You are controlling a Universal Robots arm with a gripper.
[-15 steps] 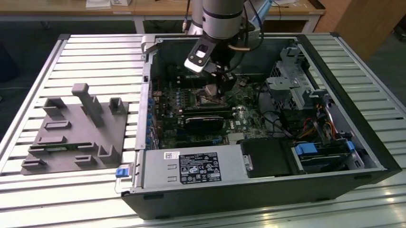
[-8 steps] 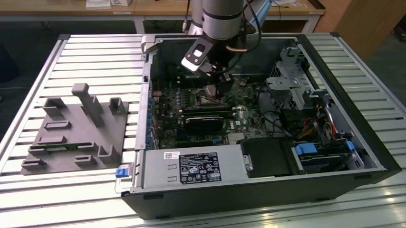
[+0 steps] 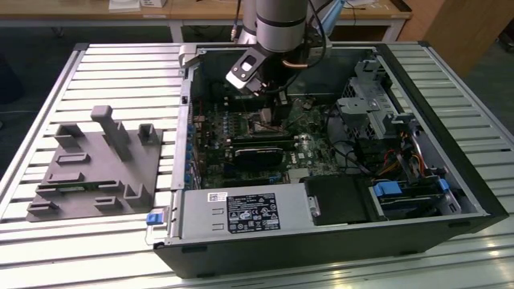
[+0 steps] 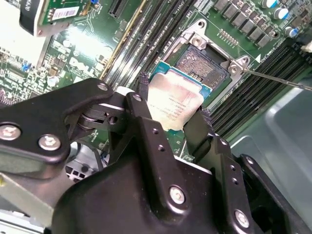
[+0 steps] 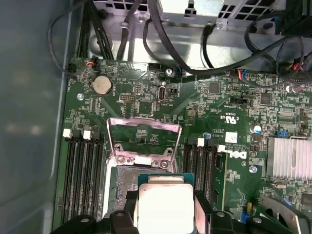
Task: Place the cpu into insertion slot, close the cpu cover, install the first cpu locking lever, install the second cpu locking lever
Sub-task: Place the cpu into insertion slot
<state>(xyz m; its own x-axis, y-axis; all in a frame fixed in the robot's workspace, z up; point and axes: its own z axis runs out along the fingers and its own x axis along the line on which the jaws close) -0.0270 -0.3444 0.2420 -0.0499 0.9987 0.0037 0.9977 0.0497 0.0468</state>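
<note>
My gripper (image 4: 171,108) is shut on the cpu (image 4: 175,97), a small square chip with a pale grey metal face, its two black fingers (image 4: 142,105) pressing on opposite edges. The chip hangs just over the near edge of the insertion slot (image 4: 204,62), a silver-rimmed socket with a brownish centre on the green board. In the first wrist view the cpu (image 5: 165,204) sits low between the gripper's fingers, the slot (image 5: 123,179) lies beside it, and the metal cpu cover (image 5: 144,139) stands open. A thin locking lever (image 4: 278,78) sticks out beside the socket. In the exterior view the gripper (image 3: 271,115) is inside the computer case.
The case holds a white-labelled power supply box (image 3: 245,212), a long black card (image 3: 261,158) and drive bays (image 3: 401,192). Black memory slots (image 5: 83,170) flank the socket. Cables (image 5: 195,29) hang past the board's far edge. A grey fixture plate (image 3: 96,165) lies outside the case.
</note>
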